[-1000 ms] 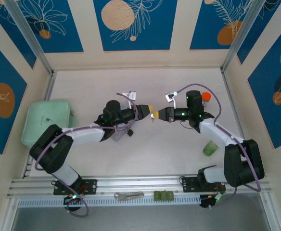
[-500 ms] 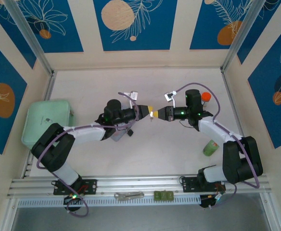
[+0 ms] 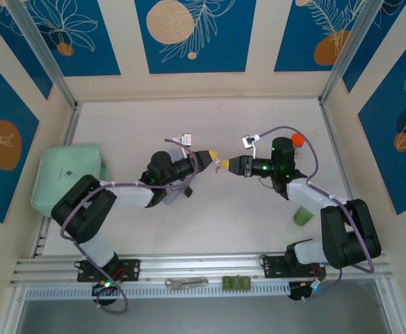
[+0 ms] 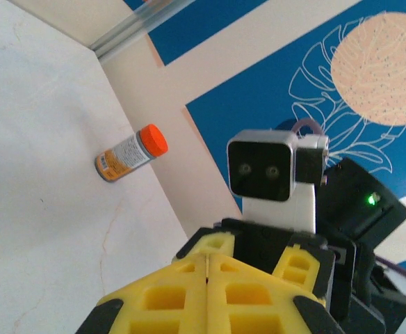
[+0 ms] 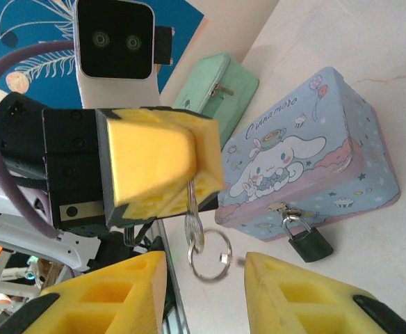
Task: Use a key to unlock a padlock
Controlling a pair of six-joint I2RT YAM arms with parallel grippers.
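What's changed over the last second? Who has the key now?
The left gripper shut on the key, and the right gripper opened its fingers and let go: a handover. Their tips, touching a moment ago, drew slightly apart. The tin, bottle and green case stayed put.

Whitish bench: mint-green case at left edge, light-blue cartoon tin mid-left, padlock on its latch, orange-capped bottle back right, small green container front right.
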